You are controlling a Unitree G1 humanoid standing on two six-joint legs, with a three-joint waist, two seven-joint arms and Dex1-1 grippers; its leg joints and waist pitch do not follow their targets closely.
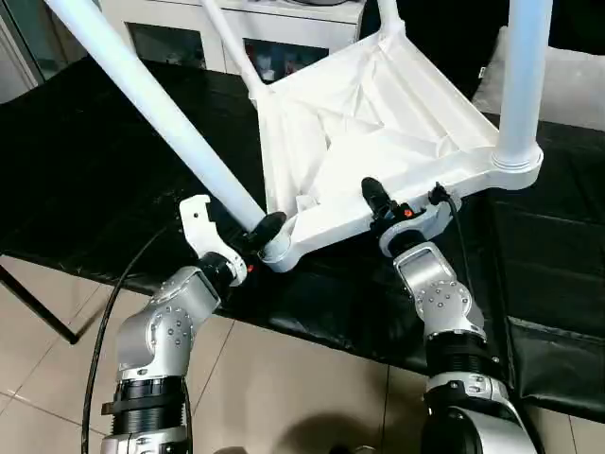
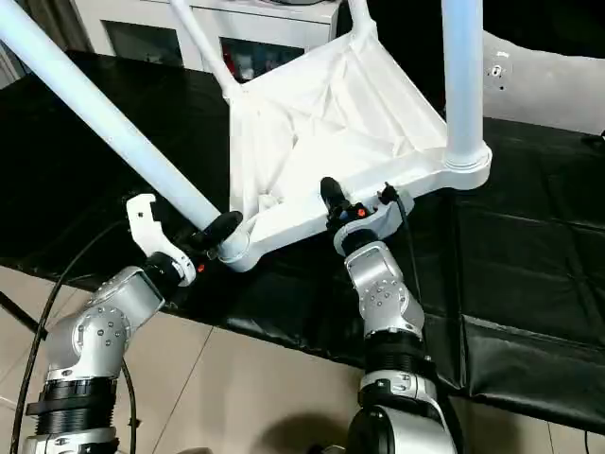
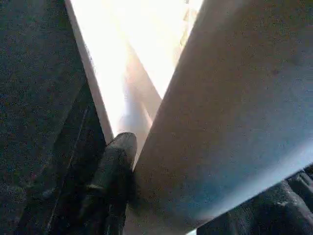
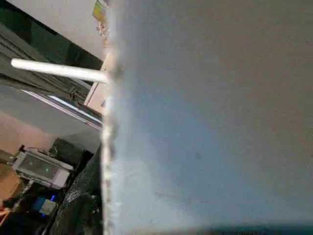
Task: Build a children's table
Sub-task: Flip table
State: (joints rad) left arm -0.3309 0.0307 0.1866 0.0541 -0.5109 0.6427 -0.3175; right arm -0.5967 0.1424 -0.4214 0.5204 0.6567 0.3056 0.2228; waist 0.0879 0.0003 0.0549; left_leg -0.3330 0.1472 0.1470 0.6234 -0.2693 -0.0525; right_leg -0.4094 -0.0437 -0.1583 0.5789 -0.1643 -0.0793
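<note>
On the black-covered surface [image 1: 85, 161], seen from the left eye view, the children's table [image 1: 378, 123] lies upside down and tilted, its smooth white plastic top showing a ribbed underside with raised diagonal ridges and round corner sockets. Long, round, tapered white legs stand out of the sockets, one slanting up and away at the near left corner, another rising upright at the right corner. The left gripper [image 1: 257, 234] is open at the base of the slanting leg just beside its socket, a black finger pressed against it. The right gripper [image 1: 376, 200] sits at the near edge of the top, one black finger lying over the rim; whether it clamps the rim I cannot tell. Behind stands a white glass-doored cabinet [image 1: 189, 43], and pale floor tiles [image 1: 284, 378] lie below. From the left wrist view, a ridged black finger [image 3: 110, 171] touches the glossy white leg. From the right wrist view, matte white plastic looms close, with one thin leg beyond.
</note>
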